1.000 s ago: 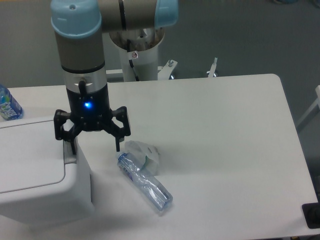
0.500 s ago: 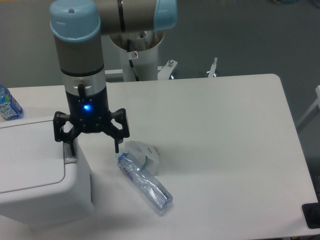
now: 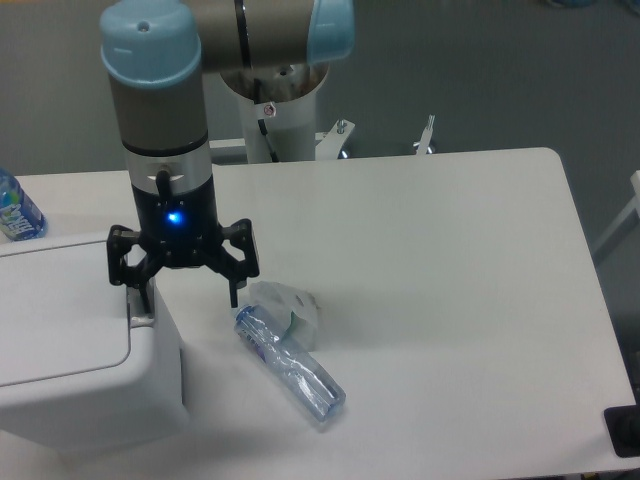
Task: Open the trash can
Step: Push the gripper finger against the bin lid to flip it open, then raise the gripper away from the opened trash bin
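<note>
I saw the bin [image 3: 70,350] at the table's [image 3: 450,270] left front edge, lid down. My gripper [image 3: 190,290] hung over its right rim, fingers spread wide, holding nothing. A crushed bottle [image 3: 290,365] lay right of the bin; no label was readable.

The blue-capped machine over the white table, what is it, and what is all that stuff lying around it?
It is a robot arm, filmed by one fixed camera looking down from above the table. At its tip is a black pincer with two fingers, spread open and holding nothing. It hangs over the right edge of a white trash can, whose lid is shut. Beside it lie a crushed clear bottle and a crumpled wrapper. Another bottle shows at the far left.
</note>
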Action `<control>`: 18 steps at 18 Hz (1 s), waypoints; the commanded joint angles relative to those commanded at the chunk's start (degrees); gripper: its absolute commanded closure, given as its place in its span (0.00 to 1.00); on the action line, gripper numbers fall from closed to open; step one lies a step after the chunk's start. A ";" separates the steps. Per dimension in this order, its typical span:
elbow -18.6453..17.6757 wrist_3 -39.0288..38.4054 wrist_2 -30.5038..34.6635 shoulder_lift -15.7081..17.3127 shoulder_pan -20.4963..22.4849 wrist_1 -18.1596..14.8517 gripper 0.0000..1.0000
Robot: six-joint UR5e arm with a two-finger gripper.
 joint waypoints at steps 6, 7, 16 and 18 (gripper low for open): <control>0.35 0.17 0.09 -0.26 0.00 0.09 0.00; 1.05 0.26 0.09 -0.18 0.00 0.09 0.00; 8.00 5.44 7.81 0.79 6.50 0.18 0.00; 7.74 9.38 8.09 2.10 9.48 -0.52 0.00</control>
